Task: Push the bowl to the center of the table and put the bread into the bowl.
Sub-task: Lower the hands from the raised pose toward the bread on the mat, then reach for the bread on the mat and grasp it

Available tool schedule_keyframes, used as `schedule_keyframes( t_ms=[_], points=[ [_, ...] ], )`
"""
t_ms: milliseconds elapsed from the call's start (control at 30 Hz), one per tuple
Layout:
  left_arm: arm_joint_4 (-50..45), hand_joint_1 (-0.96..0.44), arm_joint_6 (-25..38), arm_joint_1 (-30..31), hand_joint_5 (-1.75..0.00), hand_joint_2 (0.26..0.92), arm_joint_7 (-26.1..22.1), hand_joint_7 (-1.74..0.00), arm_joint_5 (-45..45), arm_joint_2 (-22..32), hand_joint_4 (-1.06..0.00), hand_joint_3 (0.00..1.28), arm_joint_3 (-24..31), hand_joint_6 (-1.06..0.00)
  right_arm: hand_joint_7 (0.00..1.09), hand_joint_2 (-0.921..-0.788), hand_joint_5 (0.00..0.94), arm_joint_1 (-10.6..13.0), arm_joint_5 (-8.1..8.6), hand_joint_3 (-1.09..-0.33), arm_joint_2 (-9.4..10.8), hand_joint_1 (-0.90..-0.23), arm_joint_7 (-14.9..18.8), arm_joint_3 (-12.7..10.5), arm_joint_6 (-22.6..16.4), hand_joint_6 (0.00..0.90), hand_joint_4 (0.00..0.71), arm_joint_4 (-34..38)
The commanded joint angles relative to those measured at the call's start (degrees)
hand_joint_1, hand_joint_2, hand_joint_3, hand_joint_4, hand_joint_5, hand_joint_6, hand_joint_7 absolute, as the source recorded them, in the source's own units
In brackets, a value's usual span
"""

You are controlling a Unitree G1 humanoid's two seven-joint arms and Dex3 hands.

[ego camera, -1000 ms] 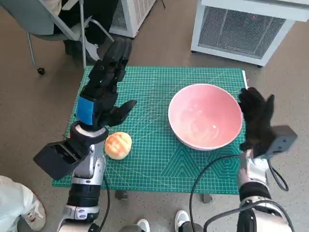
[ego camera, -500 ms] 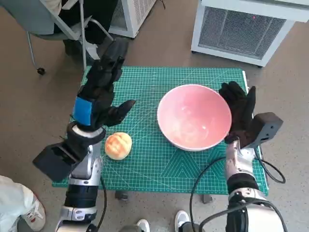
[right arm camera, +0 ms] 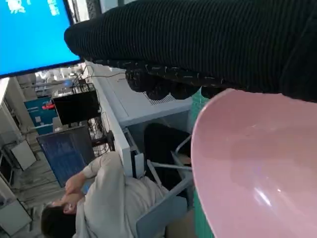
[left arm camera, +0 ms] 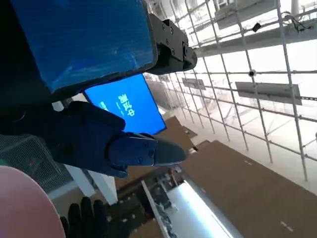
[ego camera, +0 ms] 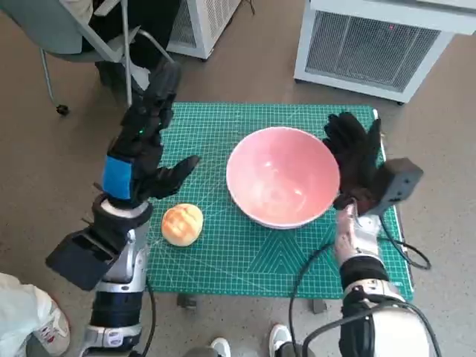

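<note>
The right hand, gloved fingers spread flat and holding nothing, presses against the outer wall of the pink bowl: this looks like the pushing step, with the bowl sitting near the middle of the green mat. The left hand hangs above the mat's left side, fingers extended, empty. The bread lies on the mat just below it, untouched. Next, probably, the left hand will move farther left, leaving the bread in place.
</note>
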Motion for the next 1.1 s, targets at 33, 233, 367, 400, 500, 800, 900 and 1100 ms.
schedule_keyframes(
  t_ms=[33,233,367,400,500,800,900,1100],
  points=[
    [-2.13,-0.56,0.10,1.36,-0.01,0.921,1.07,-0.01,0.98,0.80,-0.16,0.24,0.41,-0.35,0.40,-0.921,0.003,-0.83,0.08,-0.795,1.45,-0.528,-0.69,-0.44,2.82,0.100,0.149,1.25],
    [-4.38,-0.55,0.40,3.26,-0.01,0.921,1.21,0.00,1.06,1.99,-0.18,0.25,0.98,-0.35,0.39,-0.921,0.003,-1.94,0.24,-0.794,1.22,-0.521,-0.28,-1.17,4.06,0.101,0.151,1.16],
    [-6.31,-0.56,0.13,5.00,-0.01,0.921,0.63,0.00,1.80,4.90,-0.19,0.26,2.23,-0.33,0.38,-0.921,0.005,-2.71,0.06,-0.790,0.38,-0.535,0.57,-1.20,3.02,0.095,0.158,0.59],
    [-6.52,-0.56,-0.35,5.37,-0.01,0.921,0.04,0.00,2.27,6.64,-0.19,0.26,3.00,-0.33,0.38,-0.921,0.006,-2.90,-0.35,-0.789,0.04,-0.538,0.99,-0.77,1.71,0.095,0.159,0.14],
    [-6.87,-0.55,-0.91,6.16,-0.01,0.921,-1.58,0.00,2.84,10.81,-0.18,0.27,4.71,-0.32,0.39,-0.921,0.005,-3.04,-1.20,-0.789,-0.64,-0.549,2.05,0.24,-1.65,0.088,0.162,-1.02],
    [-4.78,-0.55,-1.12,7.34,0.00,0.921,-6.66,0.00,6.90,26.14,-0.18,0.30,9.76,-0.31,0.57,-0.921,0.006,-2.69,-1.85,-0.825,-2.38,-0.548,8.36,4.38,-15.54,0.005,0.190,-7.97],
    [-3.50,-0.54,-1.15,7.60,0.00,0.921,-8.77,0.00,8.30,30.90,-0.18,0.30,10.42,-0.31,0.61,-0.921,0.010,-2.21,-0.67,-0.842,-2.97,-0.549,12.46,5.41,-19.37,0.001,0.203,-11.19],
    [-0.81,-0.52,-0.02,8.73,0.00,0.921,-13.62,-0.01,10.77,39.47,-0.18,0.21,10.02,-0.34,0.66,-0.921,0.016,-0.14,3.82,-0.825,-3.61,-0.551,22.10,7.21,-23.59,-0.001,0.222,-19.76]
  ],
)
